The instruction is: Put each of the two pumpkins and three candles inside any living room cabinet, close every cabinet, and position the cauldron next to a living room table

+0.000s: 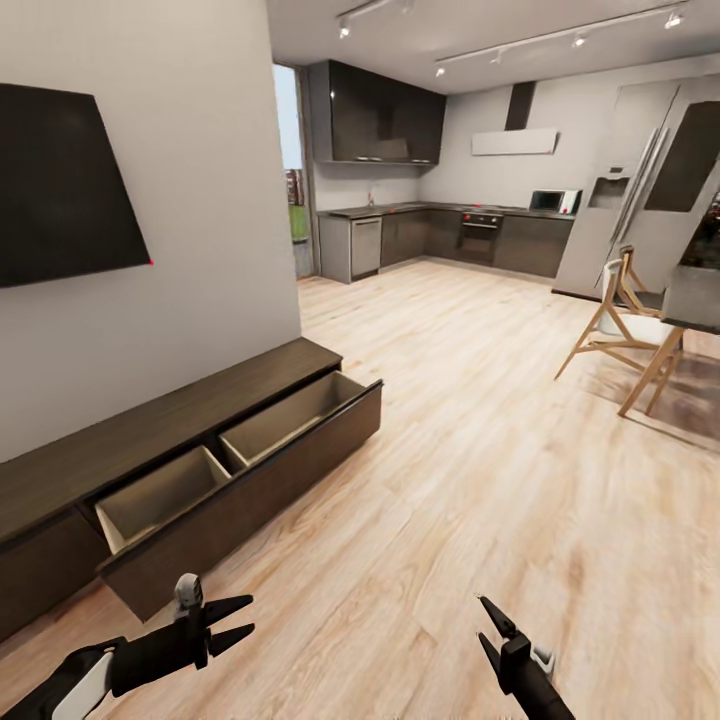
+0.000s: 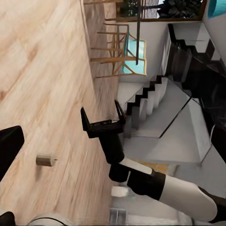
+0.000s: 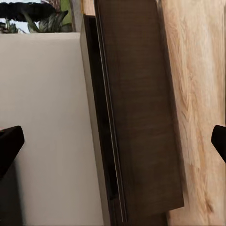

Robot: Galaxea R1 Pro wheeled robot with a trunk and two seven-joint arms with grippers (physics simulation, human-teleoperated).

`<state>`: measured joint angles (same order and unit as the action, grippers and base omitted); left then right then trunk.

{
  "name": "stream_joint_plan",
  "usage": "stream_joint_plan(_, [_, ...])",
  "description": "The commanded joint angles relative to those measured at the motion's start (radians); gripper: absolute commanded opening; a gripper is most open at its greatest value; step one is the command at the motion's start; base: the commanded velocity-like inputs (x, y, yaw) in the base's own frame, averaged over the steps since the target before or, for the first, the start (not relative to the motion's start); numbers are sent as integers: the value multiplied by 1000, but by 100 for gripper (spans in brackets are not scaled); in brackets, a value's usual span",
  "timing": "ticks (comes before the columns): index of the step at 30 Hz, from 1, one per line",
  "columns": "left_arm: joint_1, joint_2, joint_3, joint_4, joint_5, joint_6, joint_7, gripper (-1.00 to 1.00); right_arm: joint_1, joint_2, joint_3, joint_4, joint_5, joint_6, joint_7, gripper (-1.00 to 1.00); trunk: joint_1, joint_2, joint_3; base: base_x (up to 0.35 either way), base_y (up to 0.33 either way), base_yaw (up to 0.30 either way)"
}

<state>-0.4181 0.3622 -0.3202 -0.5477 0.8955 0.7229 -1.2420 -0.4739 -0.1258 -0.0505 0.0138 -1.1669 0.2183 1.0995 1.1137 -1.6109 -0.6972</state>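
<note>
Hovering low over the floor, both grippers' jaws gape wide beside the cabinet (image 1: 190, 430), drawer pulled out.

Cabinet (image 1: 150, 430) stands along the left wall, below the wall-mounted screen (image 1: 60, 185). Its right-hand drawer (image 1: 240, 480) is pulled out over the floor (image 1: 480, 420); two compartments sit side by side inside. Kitchen units (image 1: 450, 235) lie behind, across the room. Chair (image 1: 625, 320) and dining table (image 1: 695, 300) at right. One candle (image 2: 45, 160) lies on the floor.

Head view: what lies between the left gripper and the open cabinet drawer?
Only bare wood floor separates the left gripper from the open drawer in the head view.
</note>
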Motion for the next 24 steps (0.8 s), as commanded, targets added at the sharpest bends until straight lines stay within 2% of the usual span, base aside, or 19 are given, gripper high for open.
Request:
stream_joint_plan(1, [-1,1,-6,0,8,9,-1,100,-1,0,-5,1,-1,10,3,100,-4,7,2,-126,0,-273])
stream_joint_plan(7, [-1,1,-4,0,8,9,-1,100,-2,0,-5,1,-1,10,3,100,-27,49,21,-35,0,-273])
stream_joint_plan(24, [-1,3,7,0,11,4,1,100,-1,0,-5,1,-1,-10,-1,100,-27,49,21,-1,0,-273])
